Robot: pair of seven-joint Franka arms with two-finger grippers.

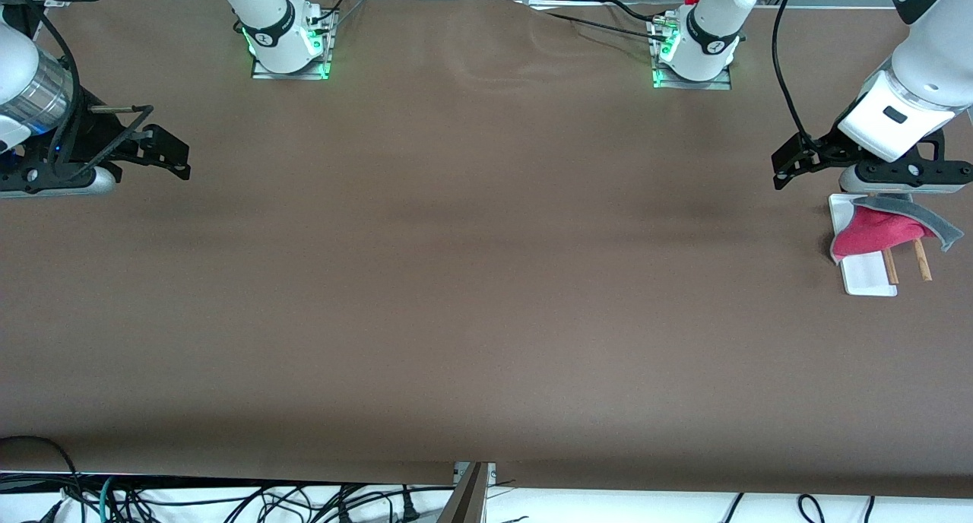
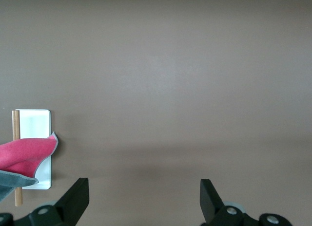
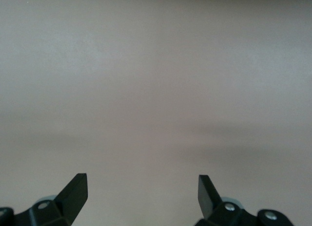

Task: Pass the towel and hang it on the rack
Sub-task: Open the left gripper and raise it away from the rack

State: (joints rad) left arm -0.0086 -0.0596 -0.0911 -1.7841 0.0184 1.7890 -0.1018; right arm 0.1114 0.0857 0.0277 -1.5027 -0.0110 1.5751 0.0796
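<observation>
The towel (image 1: pixel 882 230) hangs over the rack's two light-wood rods (image 1: pixel 922 261), pinkish-red face showing, with a grey edge folded over on top. The rack's white base (image 1: pixel 866 276) stands at the left arm's end of the table. My left gripper (image 1: pixel 789 166) is open and empty over bare table just beside the rack. In the left wrist view the gripper (image 2: pixel 144 192) is open, with the towel (image 2: pixel 24 153) and the rack base (image 2: pixel 36 123) at the picture's edge. My right gripper (image 1: pixel 163 154) waits open and empty over the right arm's end of the table, and its own wrist view also shows it (image 3: pixel 142 189) open.
The brown table (image 1: pixel 471 280) spreads between the two arms. The arm bases (image 1: pixel 289 44) stand along the edge farthest from the front camera. Cables (image 1: pixel 228 500) hang below the table's near edge.
</observation>
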